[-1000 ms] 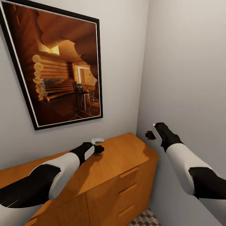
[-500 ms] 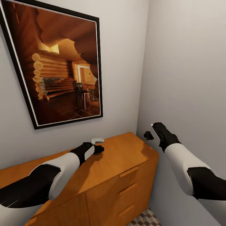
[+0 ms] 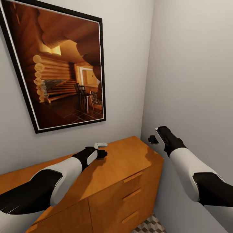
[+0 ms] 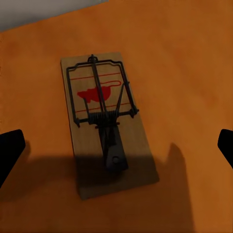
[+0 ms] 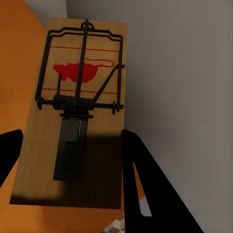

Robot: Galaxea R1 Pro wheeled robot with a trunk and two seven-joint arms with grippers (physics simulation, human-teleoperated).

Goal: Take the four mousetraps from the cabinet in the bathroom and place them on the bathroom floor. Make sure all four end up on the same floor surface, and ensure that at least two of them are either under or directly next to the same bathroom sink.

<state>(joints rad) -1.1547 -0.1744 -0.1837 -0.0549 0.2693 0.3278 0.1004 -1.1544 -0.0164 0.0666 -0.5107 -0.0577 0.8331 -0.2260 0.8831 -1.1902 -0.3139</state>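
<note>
Looks like the pickup stage; left gripper [image 3: 103, 149] hovers spread wide over a mousetrap [image 4: 106, 119] lying flat on the cabinet [image 3: 129, 161], trap sitting between the fingers; next it needs to drop straight down and close. Right gripper [image 3: 154, 139] is pinching another trap [image 5: 77, 111], held just off the cabinet's end by the wall.

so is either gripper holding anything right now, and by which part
The right gripper pinches a flat brown wooden mousetrap across its long edges, near its plain end. The left gripper is open, holding nothing.
</note>
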